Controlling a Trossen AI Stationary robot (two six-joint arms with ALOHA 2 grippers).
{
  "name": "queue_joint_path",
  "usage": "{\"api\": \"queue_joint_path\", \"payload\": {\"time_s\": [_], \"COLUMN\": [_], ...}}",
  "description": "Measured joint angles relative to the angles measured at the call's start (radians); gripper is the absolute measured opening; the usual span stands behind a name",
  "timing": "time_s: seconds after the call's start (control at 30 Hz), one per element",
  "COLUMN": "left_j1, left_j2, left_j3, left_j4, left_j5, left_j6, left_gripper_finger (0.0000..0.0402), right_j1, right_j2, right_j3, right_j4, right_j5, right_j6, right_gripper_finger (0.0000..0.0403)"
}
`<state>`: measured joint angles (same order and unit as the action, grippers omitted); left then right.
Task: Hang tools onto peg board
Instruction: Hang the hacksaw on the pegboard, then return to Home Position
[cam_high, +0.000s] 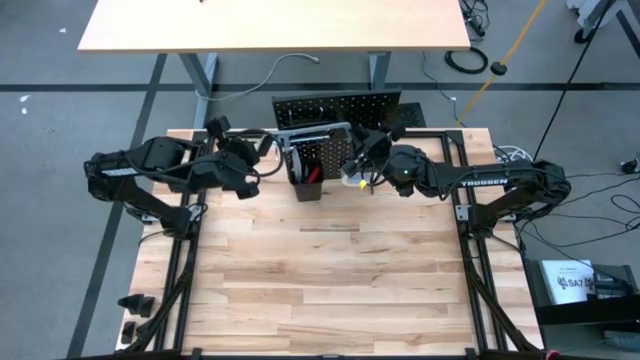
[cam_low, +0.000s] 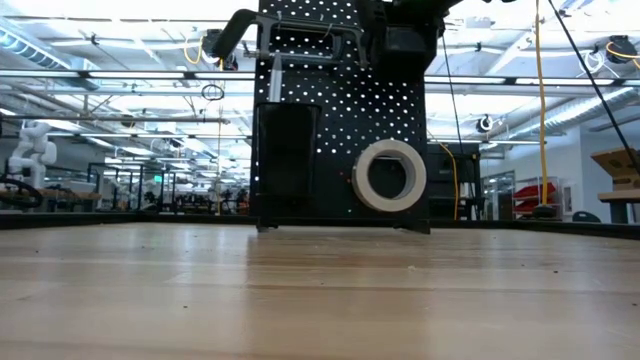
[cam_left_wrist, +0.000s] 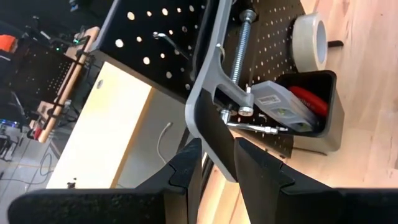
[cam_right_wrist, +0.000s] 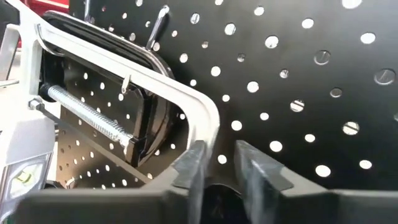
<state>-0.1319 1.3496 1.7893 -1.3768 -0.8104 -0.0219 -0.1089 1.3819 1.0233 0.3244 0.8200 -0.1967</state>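
- Holding the silver clamp frame (cam_left_wrist: 208, 93) with my left gripper (cam_left_wrist: 217, 165): its two dark fingers (cam_left_wrist: 186, 168) are closed on the frame's curved end, up against the black peg board (cam_left_wrist: 155, 31).
- My right gripper (cam_right_wrist: 214, 163) sits at the frame's other corner (cam_right_wrist: 202, 118). The corner runs down between the fingertips, but I cannot tell whether they are pinching it or standing loose around it.
- From above, both grippers are at the board, below its top edge, the left one (cam_high: 262, 160) on one side and the right one (cam_high: 360, 165) on the other, with the frame (cam_high: 315, 132) stretched between them.
- A threaded rod (cam_left_wrist: 239, 56) runs along inside the frame (the coils show clearly from both wrists).
- The white tape roll (cam_low: 390, 175) hangs on the front of the board, low down, near the tabletop (cam_low: 320, 290).
- A small black bin (cam_left_wrist: 317, 115) is fixed to the board; something red (cam_left_wrist: 308, 102) and a tool with a yellow-green vial (cam_left_wrist: 283, 109) stick out of it.
- The board stands upright at the far edge of the wooden table (cam_high: 330, 270).
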Motion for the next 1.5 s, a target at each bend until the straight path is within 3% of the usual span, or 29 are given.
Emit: {"api": "queue_joint_path", "payload": {"time_s": [0.2,0.4,1.1,1.5], "left_j1": [-0.008,-0.007,-0.011,-0.117], "left_j2": [0.002,0.002,0.002,0.002], "left_j3": [0.0,0.0,0.0,0.0], "left_j4": [0.0,-0.001,0.01,0.087], "left_j5": [0.0,0.0,0.0,0.003], "left_j6": [0.0,0.0,0.0,-0.018], "left_gripper_finger": [0.0099,0.0099,0.0099,0.0098], "right_j1": [0.006,0.023,0.1,0.221], "right_j2": [0.0,-0.001,-0.094,-0.208], "right_j3": [0.0,0.0,0.0,0.0], "right_j4": [0.006,0.021,0.069,-0.012], "right_j5": [0.0,-0.002,-0.014,-0.064], "right_j6": [0.01,-0.015,-0.076,-0.023], "right_gripper_finger": [0.0132,0.0152,0.0153,0.0153]}}
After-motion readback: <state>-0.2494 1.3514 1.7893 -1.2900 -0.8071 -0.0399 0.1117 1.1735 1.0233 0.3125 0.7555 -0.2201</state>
